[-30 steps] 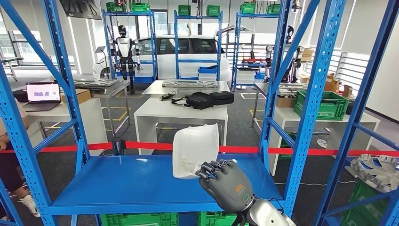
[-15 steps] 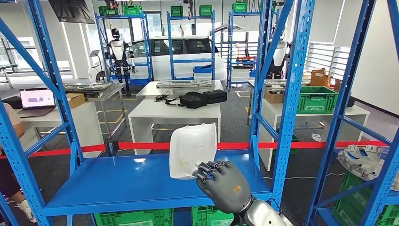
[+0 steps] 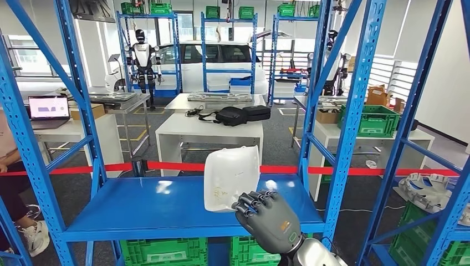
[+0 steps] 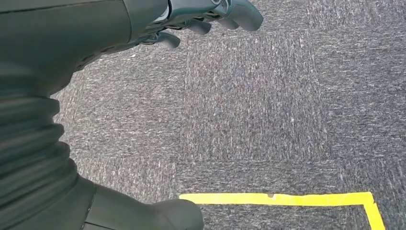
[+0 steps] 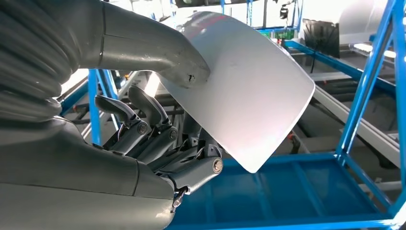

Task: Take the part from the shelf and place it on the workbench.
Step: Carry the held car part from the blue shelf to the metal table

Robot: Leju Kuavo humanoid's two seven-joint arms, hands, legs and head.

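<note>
**Right hand holds the white part above the blue shelf**

Head view: you are facing a blue steel shelving rack (image 3: pixel 354 105) whose flat blue shelf board (image 3: pixel 149 208) runs across the lower middle. Your right hand (image 3: pixel 269 216), dark grey with a silver forearm, comes up in front of the board's near edge. Its fingers (image 3: pixel 252 200) curl round the lower corner of a white, curved, shell-like plastic part (image 3: pixel 231 177), which stands nearly upright over the board. Whether the part's lower edge touches the board, you cannot tell. Behind the rack a red barrier tape (image 3: pixel 166 166) stretches across. Beyond the tape stands a white table (image 3: pixel 208 130) carrying a black bag (image 3: pixel 233 116). Further back are a white car (image 3: pixel 216 61) and a humanoid robot (image 3: pixel 142 58) standing on the car's left. To the left of the rack, an open laptop (image 3: pixel 47 108) sits on another desk, and a person's leg and shoe (image 3: pixel 27 235) show at the edge. Green plastic crates (image 3: pixel 166 252) sit under the board.

Left wrist view: your left hand (image 4: pixel 206 17) hangs over grey carpet (image 4: pixel 268 110) marked with a yellow floor line (image 4: pixel 287 199). Its fingers are loosely curled, apart, and hold nothing.

Right wrist view: the thick grey thumb (image 5: pixel 158 52) presses one face of the white part (image 5: pixel 249 96), and the darker fingers (image 5: pixel 158 129) close on the other face, pinching it. The part is clear above the blue board (image 5: pixel 287 191) here.
</note>
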